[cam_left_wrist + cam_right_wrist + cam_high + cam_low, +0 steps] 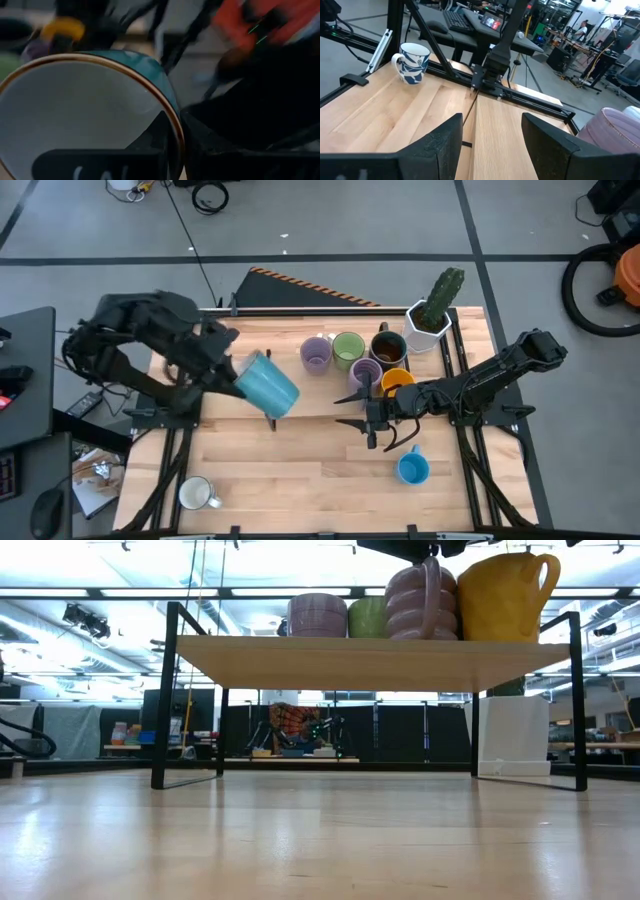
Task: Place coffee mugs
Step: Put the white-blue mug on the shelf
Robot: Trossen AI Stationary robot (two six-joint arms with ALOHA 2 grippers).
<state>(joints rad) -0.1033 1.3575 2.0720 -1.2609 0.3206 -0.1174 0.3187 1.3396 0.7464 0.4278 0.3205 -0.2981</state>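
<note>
Grey workshop floor surrounds the wooden counter (300, 470). From the high view we note the left claw (232, 370) closed on a teal-blue mug (270, 384), carried tilted above the counter's left-centre. A row of mugs stands at the far edge: lilac (316, 353), green (347, 347), dark brown (388, 345), a second lilac (365, 372) and orange (397, 380), beside a cactus pot (428, 325). The right claw (362, 409) hovers half open and empty just before that row. A blue mug (412, 469) and a white mug (195, 494) sit near the front.

At the low view, mugs stand on a raised shelf (370, 648).

On the left wrist view, one finger sits inside the held mug's rim (165, 100).

From the right wrist view, a white-and-blue patterned mug (413, 62) stands far off.

We judge these mugs rigid, glazed, slippery and breakable; rim or handle gives the surest hold.
</note>
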